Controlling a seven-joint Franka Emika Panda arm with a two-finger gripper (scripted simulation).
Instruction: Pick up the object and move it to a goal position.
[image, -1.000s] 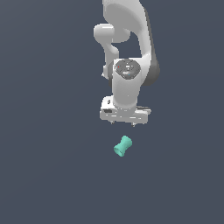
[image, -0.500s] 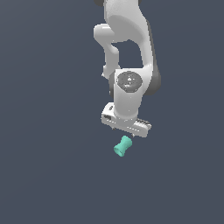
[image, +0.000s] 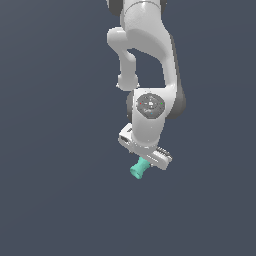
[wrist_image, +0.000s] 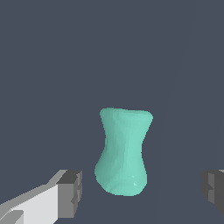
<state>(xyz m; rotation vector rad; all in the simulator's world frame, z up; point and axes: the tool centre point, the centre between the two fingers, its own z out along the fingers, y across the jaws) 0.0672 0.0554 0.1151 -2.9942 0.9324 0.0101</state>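
Observation:
The object is a small teal-green spool (image: 138, 169) with flared ends and a narrow waist, lying on the dark grey floor. In the exterior view the gripper (image: 148, 161) is directly over it and covers its upper end. In the wrist view the spool (wrist_image: 124, 150) lies between the two fingertips (wrist_image: 72, 193), with a gap on each side. The gripper (wrist_image: 142, 190) is open and touches nothing.
The white arm (image: 148, 60) reaches down from the top of the exterior view. The floor is a plain dark grey surface (image: 55, 150) with no other objects in view.
The gripper has come down and turned, moving from above and apart from the spool to astride it. The spool has not moved.

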